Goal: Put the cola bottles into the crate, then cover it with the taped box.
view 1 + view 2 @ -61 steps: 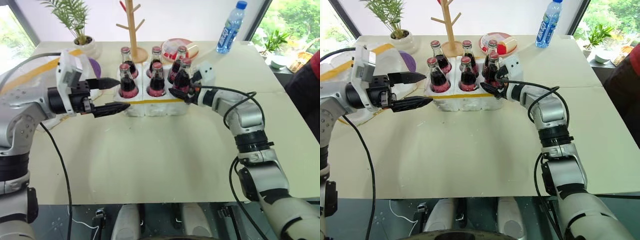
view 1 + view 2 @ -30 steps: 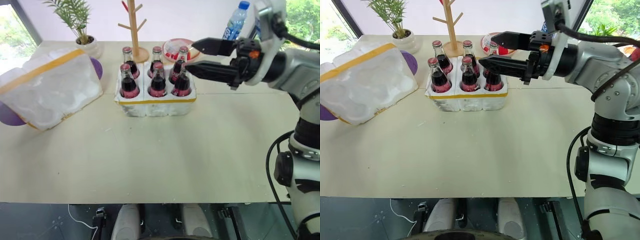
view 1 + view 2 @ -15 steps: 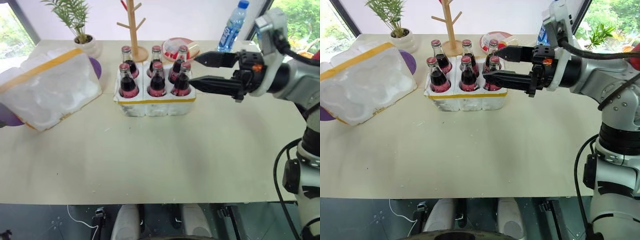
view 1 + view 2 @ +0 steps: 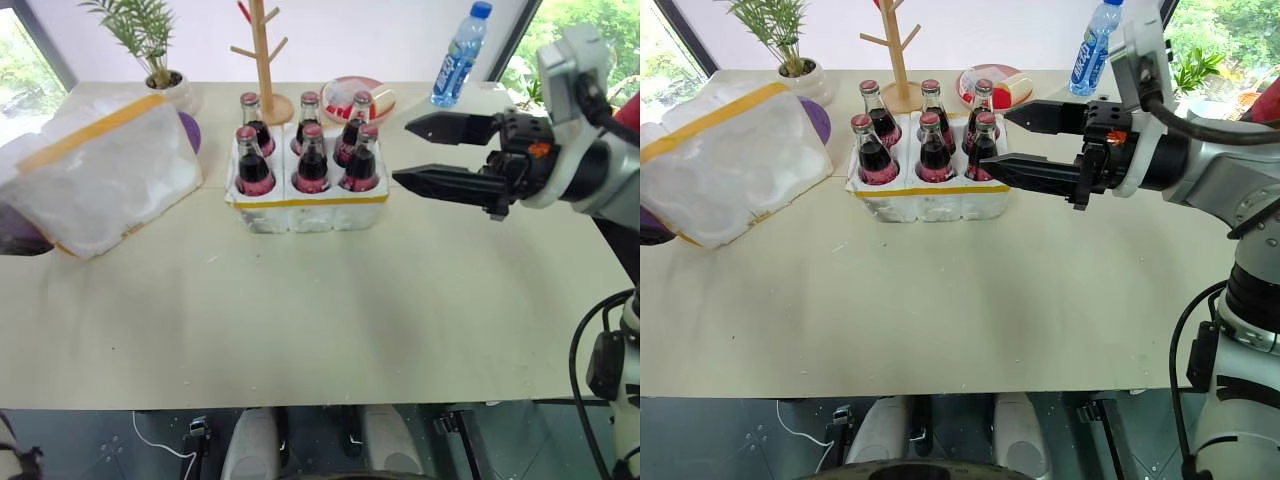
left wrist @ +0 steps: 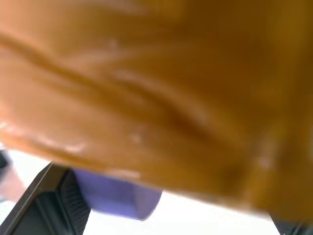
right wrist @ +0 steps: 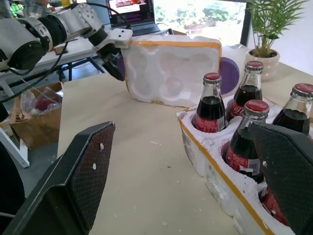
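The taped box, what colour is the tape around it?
Yellow tape on the white taped box, clearest in the right eye view.

table: beige | back wall: white | windows: daylight, greenery | floor: probably dark

Right end effector level, fingers spread, left end effector open

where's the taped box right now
The taped box lies tilted at the table's left edge in the head views, left of the crate, in front of the potted plant.
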`<state>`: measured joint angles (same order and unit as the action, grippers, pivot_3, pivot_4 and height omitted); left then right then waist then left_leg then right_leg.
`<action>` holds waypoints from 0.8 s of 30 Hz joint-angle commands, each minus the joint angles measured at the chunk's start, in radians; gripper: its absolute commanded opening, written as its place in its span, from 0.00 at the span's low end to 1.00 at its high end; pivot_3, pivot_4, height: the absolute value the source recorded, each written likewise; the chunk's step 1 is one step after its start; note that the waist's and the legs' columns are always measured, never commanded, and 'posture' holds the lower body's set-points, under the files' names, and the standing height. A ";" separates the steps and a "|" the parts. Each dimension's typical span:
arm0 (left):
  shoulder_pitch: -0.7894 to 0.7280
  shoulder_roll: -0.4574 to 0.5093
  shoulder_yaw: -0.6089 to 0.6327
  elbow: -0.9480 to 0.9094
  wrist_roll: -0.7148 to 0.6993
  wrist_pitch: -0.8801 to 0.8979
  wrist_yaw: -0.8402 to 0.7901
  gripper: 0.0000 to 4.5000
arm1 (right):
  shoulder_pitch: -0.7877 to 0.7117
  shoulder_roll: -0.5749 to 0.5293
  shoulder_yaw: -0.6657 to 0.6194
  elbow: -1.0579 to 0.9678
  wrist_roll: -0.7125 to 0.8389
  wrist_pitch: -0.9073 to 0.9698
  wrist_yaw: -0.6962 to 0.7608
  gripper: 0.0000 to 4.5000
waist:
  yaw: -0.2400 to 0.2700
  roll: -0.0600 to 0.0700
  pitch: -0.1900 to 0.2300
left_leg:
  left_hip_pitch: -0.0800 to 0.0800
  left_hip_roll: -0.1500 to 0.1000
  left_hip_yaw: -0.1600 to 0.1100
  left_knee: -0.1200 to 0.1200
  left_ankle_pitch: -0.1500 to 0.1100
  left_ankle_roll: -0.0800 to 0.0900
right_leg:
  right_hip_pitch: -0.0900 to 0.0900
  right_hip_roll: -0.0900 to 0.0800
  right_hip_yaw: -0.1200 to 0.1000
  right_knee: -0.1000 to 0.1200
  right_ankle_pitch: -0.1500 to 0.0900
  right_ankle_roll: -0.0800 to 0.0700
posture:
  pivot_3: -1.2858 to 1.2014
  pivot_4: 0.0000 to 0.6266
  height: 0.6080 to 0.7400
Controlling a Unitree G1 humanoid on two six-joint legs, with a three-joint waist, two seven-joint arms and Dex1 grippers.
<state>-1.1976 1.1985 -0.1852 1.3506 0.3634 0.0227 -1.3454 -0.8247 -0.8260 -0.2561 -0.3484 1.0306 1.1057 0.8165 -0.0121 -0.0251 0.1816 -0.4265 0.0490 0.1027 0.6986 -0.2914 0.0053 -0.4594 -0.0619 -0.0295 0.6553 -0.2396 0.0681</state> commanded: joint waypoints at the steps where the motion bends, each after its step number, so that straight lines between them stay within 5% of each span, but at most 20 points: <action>1: -0.050 0.017 0.010 -0.004 0.003 0.045 -0.029 1.00 | 0.013 -0.006 -0.024 -0.025 0.022 -0.022 -0.015 0.99 | 0.001 -0.001 0.000 | 0.000 0.000 0.000 0.000 0.000 0.000 | 0.000 0.000 0.000 0.000 0.000 0.000 | 0.52 0.24 1.00; 5: -0.049 0.021 0.000 -0.004 0.016 0.047 -0.030 1.00 | 0.018 -0.003 -0.016 -0.027 0.027 -0.031 -0.022 0.99 | 0.000 -0.001 0.000 | 0.000 0.000 0.000 0.000 0.000 0.000 | 0.000 0.000 0.000 0.000 0.000 0.000 | 0.52 0.24 1.00; 7: -0.041 0.023 0.002 -0.003 0.016 0.045 -0.023 0.82 | 0.012 -0.002 -0.015 -0.026 0.034 -0.031 -0.026 1.00 | 0.000 -0.001 0.000 | 0.000 0.000 -0.001 0.000 0.000 0.000 | 0.000 0.000 0.000 0.000 0.000 0.000 | 0.52 0.24 1.00; 13: -0.012 0.025 0.014 -0.001 0.005 0.051 -0.035 0.82 | 0.011 -0.014 0.000 -0.022 0.023 -0.041 -0.017 1.00 | -0.001 -0.001 0.000 | 0.000 0.000 -0.001 0.000 0.000 0.000 | 0.000 0.000 0.000 0.000 0.000 0.000 | 0.52 0.24 1.00; 18: -0.005 0.023 0.021 -0.004 -0.001 0.058 -0.029 0.40 | 0.012 -0.030 0.013 -0.019 0.010 -0.055 0.002 1.00 | 0.000 -0.001 0.000 | 0.000 0.000 0.000 0.000 0.000 0.000 | 0.000 0.000 0.000 0.000 0.000 0.000 | 0.52 0.24 1.00; 24: 0.005 0.019 0.023 -0.005 -0.006 0.059 -0.031 0.40 | 0.006 -0.031 0.025 -0.016 0.009 -0.069 0.007 1.00 | 0.000 -0.001 0.000 | 0.000 0.000 -0.001 0.001 0.000 0.000 | 0.000 0.000 0.000 0.001 0.000 0.000 | 0.52 0.24 1.00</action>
<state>-1.1913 1.1978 -0.1774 1.3531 0.3621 0.0804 -1.3746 -0.7954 -0.8437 -0.2125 -0.3500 1.0352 1.0617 0.8197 -0.0122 -0.0262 0.1813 -0.4265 0.0491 0.1022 0.6993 -0.2914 0.0053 -0.4594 -0.0620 -0.0294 0.6560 -0.2396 0.0682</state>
